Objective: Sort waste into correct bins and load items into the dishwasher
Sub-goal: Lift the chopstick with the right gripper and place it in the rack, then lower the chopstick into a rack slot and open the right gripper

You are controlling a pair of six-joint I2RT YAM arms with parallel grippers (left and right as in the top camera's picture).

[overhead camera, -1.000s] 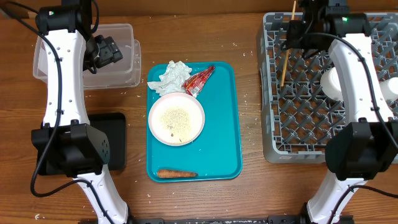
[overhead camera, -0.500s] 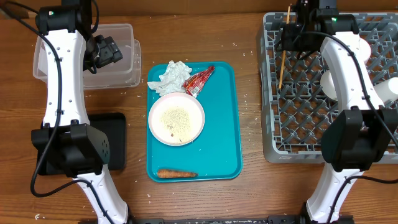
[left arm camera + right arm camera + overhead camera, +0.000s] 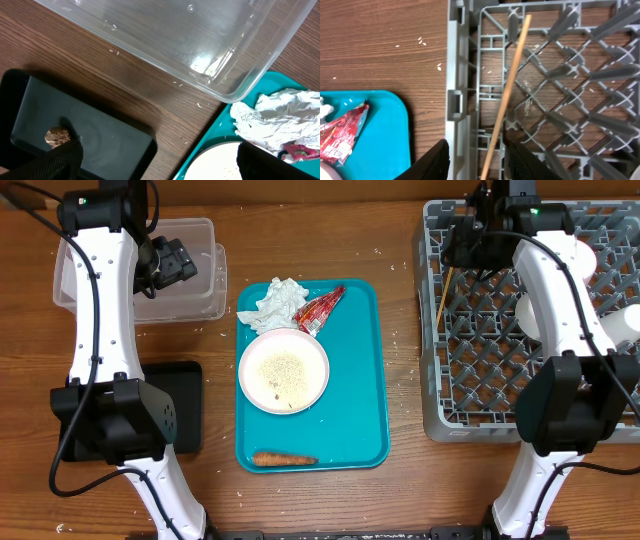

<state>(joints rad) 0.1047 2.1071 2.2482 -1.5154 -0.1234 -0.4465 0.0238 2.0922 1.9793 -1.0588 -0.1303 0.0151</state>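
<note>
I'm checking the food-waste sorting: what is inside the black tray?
A brown food lump lies in the black tray; the rest that shows is bare. A finger of the left hand covers its near corner, so that part is hidden.

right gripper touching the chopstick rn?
Apart. Right wrist view: the chopstick runs between the right gripper's fingers, and the rack shows through on both sides of it.
</note>
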